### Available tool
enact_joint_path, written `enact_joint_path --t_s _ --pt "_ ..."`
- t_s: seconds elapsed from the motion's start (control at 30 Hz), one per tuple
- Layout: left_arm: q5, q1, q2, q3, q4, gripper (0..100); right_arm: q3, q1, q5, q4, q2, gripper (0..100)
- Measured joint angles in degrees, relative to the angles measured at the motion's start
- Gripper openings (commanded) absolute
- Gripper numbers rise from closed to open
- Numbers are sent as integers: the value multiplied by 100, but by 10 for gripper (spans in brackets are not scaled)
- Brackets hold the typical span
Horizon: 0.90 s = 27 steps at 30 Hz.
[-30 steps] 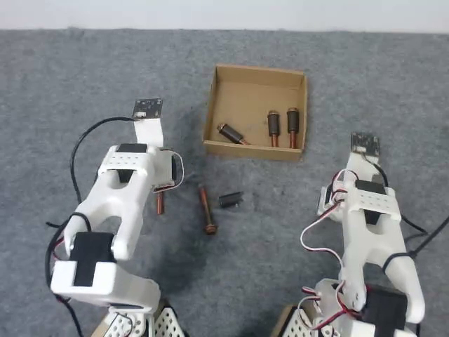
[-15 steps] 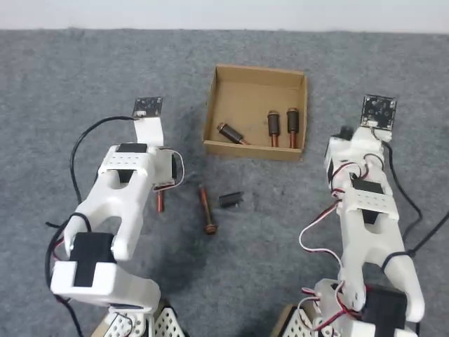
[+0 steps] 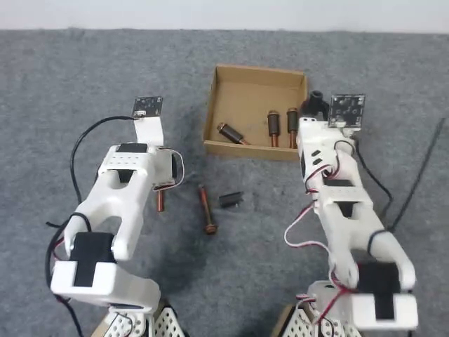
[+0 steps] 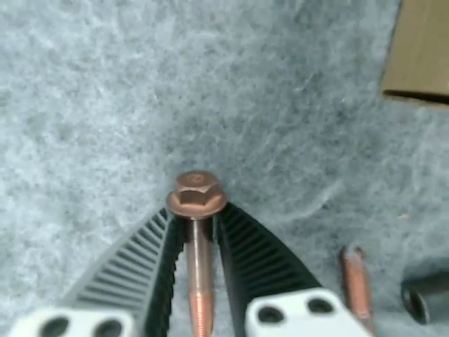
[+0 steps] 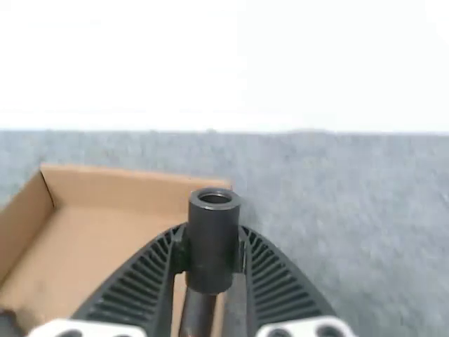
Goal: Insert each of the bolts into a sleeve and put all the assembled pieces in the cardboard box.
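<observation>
**Operator:** What does the high view give me?

**Spotter:** You have the open brown cardboard box (image 3: 256, 91) at the far middle of the grey carpeted desk (image 3: 70, 70). Three assembled pieces (image 3: 273, 128), copper bolts in black sleeves, lie inside it. Nearer to you, a loose copper bolt (image 3: 206, 209) lies just beside a short black sleeve (image 3: 231, 200), not touching it. Your white left arm (image 3: 126, 182) sits left of them, and a second copper bolt (image 3: 160, 202) pokes out beneath it. Your white right arm (image 3: 337, 189) stands at the box's right near corner.

**Operator:** And the left wrist?

**Spotter:** Your left end effector (image 4: 198, 219) is clamped narrow on the second copper bolt, whose hexagonal head sits just past the fingertips, above the desk. The loose copper bolt, the short black sleeve and a box corner lie beyond.

**Operator:** Right wrist?

**Spotter:** Your right end effector (image 5: 212, 242) grips a black cylindrical sleeve (image 5: 214, 217), open end outward, with the box just ahead. Whether a bolt sits inside it, I cannot tell
</observation>
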Motion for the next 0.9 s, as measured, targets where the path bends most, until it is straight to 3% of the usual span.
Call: enact_joint_path --t_s 0.37,0.9 --pt "0 0 0 0 0 11 0 -167 0 -3165 1468 6" --pt "0 0 0 0 -105 11 1055 -1046 0 -5635 2673 6"
